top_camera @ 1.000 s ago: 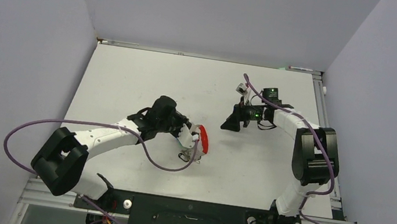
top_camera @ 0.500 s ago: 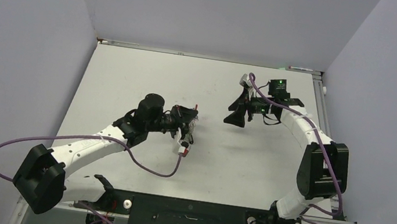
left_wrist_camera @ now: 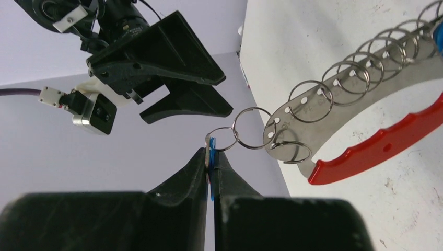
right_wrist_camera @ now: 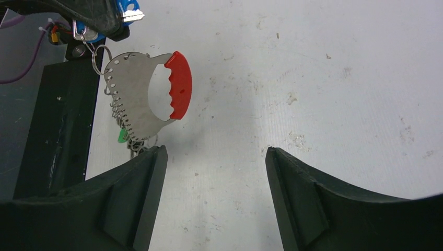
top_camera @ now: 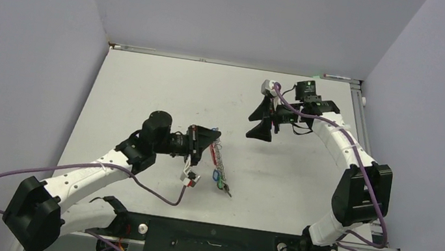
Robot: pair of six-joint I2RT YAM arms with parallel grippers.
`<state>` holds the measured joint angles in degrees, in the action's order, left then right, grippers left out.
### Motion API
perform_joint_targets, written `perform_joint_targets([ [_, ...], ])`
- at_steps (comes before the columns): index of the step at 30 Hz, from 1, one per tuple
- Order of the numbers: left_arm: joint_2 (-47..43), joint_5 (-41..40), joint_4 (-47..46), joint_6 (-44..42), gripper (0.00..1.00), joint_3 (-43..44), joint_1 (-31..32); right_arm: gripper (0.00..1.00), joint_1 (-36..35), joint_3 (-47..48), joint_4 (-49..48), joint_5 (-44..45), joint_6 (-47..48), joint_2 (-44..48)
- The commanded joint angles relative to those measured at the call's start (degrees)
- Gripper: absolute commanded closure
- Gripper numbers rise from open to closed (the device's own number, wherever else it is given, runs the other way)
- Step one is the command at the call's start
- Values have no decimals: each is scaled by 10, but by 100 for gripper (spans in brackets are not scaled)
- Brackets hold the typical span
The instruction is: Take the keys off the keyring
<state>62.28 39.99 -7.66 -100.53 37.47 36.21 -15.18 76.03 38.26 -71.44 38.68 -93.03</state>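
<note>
1. Since a second ago the left arm has risen higher over the table and rolled its wrist. From above, the keyring now shows edge-on rather than as a red arc. Meanwhile the right arm has drawn slightly back.
2. Pressed together, the left gripper pinches a blue-tagged key. The keyring dangles from that key by linked split rings, probably so that it hangs broadside to the other arm.
3. Spread and empty, the right gripper faces the red grip from well apart, likely lining up to take it.
4. Along the lower edge the keys hang, not yet removed. Whether they touch the table I cannot tell.
</note>
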Motion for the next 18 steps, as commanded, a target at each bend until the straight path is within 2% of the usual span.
perform_joint_targets([
  [1,-27,62,-68,-34,100,-12,-7,30,-13,38,25,-35,48,22],
  [9,-25,105,-128,-52,100,-26,-26,30,-24,58,28,-27,44,19],
  [18,-26,138,-141,-67,100,-16,-38,30,-24,81,38,-25,44,20],
])
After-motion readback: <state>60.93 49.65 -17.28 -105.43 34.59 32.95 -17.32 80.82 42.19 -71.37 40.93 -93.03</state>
